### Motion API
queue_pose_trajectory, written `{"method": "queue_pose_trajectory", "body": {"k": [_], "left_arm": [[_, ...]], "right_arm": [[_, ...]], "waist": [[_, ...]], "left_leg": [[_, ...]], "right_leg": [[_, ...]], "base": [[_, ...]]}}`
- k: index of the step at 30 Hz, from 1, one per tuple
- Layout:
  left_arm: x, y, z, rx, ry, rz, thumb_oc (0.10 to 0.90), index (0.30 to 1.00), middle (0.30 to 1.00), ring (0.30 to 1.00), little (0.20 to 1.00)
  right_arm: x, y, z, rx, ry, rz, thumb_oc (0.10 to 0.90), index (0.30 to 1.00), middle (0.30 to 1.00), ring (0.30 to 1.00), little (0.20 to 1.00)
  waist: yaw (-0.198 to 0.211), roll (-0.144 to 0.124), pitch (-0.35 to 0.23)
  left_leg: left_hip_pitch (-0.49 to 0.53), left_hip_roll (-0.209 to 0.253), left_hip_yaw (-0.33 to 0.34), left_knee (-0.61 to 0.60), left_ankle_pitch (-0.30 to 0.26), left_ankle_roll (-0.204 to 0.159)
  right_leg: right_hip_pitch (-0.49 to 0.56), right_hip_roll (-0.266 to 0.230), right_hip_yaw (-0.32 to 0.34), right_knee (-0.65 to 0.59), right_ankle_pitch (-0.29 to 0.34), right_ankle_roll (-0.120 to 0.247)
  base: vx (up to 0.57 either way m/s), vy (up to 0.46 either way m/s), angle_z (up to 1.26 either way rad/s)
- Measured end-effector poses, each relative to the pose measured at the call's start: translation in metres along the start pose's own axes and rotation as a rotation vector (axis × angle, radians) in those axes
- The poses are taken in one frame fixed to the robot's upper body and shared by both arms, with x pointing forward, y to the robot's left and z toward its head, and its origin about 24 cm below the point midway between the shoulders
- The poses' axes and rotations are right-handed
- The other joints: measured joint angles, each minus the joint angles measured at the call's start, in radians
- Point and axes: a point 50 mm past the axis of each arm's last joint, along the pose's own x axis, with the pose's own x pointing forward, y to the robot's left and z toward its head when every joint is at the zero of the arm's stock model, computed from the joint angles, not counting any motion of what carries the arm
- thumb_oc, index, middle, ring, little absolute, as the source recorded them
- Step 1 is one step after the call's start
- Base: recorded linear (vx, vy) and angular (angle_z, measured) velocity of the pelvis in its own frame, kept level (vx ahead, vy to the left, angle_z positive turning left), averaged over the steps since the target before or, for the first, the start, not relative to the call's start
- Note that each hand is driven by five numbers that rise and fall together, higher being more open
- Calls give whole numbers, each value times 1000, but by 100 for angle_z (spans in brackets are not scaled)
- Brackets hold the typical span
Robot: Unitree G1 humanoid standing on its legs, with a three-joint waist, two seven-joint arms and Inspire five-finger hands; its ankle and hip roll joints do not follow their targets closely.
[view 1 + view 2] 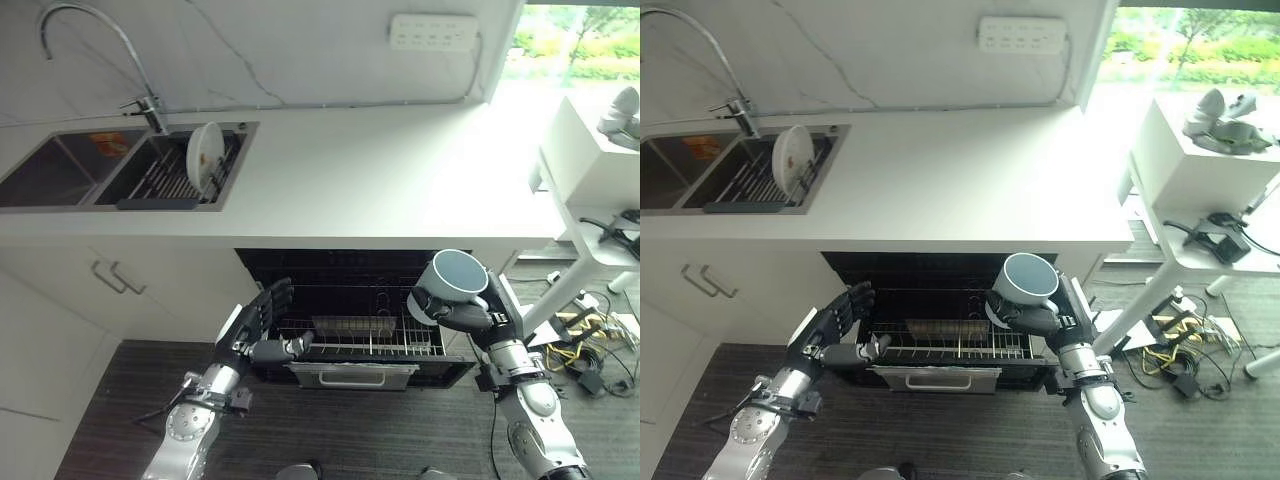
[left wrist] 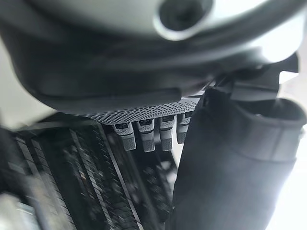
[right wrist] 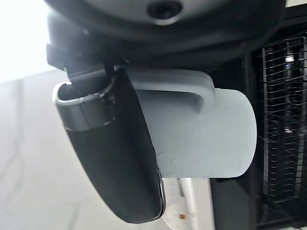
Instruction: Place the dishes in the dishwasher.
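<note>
Right hand [image 1: 470, 315] grips a smooth round mug [image 1: 452, 283] above the wire rack [image 1: 360, 335].

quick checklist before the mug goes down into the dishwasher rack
1. Mug held in the right hand: ok, fingers curled round it.
2. Dishwasher open, rack pulled out: ok.
3. Free rack space below the mug: ok.
4. Left hand out of the way: ok, open at the rack's left end.
5. Plate waits in the sink: ok, upright in its rack.
</note>
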Motion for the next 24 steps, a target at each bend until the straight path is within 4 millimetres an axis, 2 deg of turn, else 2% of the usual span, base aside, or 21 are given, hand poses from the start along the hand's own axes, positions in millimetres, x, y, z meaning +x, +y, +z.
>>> {"method": "queue_pose_trajectory", "body": {"k": [2,7,10,13,18,22,24], "left_arm": [[-1,2,0,41,7,-8,800,900,900,900,900],[-3,12,3,209,37,-88,800,900,900,900,900],[2,10,7,299,38,-167,800,900,900,900,900],[0,7,5,340,46,-216,800,900,900,900,900],[1,4,8,365,35,-259,800,900,900,900,900],[2,3,11,375,25,-288,800,900,900,900,900],[3,-1,15,390,7,-316,800,900,900,900,900]], "right_arm": [[0,-2,-3,-35,35,16,400,300,300,300,300],[9,-4,-1,-91,53,68,400,300,300,300,300],[11,-24,-7,-143,132,33,400,300,300,300,300],[7,-34,-12,-207,204,49,400,300,300,300,300],[1,-42,-26,-224,304,30,400,300,300,300,300],[2,-56,-32,-226,356,-35,400,300,300,300,300],[3,-67,-28,-231,357,-88,400,300,300,300,300]], "waist": [[24,0,0],[31,2,3],[29,11,14],[32,27,50],[40,47,76],[50,77,92],[48,100,104]], "left_leg": [[-14,-3,-10,9,0,1],[-36,-6,-50,29,0,1],[-33,-15,-71,26,3,5],[-33,-28,-80,25,6,7],[-35,-42,-102,30,7,11],[-32,-49,-109,27,8,13],[-33,-62,-113,22,13,20]], "right_leg": [[1,0,-4,-3,0,0],[17,3,-27,-8,-1,3],[43,-1,-43,-19,-8,8],[56,-11,-53,-20,-9,12],[67,-17,-63,-27,-7,18],[77,-21,-74,-34,-8,20],[78,-34,-80,-34,-7,30]], "base": [[35,18,20],[6,10,21],[72,34,22],[88,33,18],[36,21,15],[12,49,8],[-1,101,13]]}}
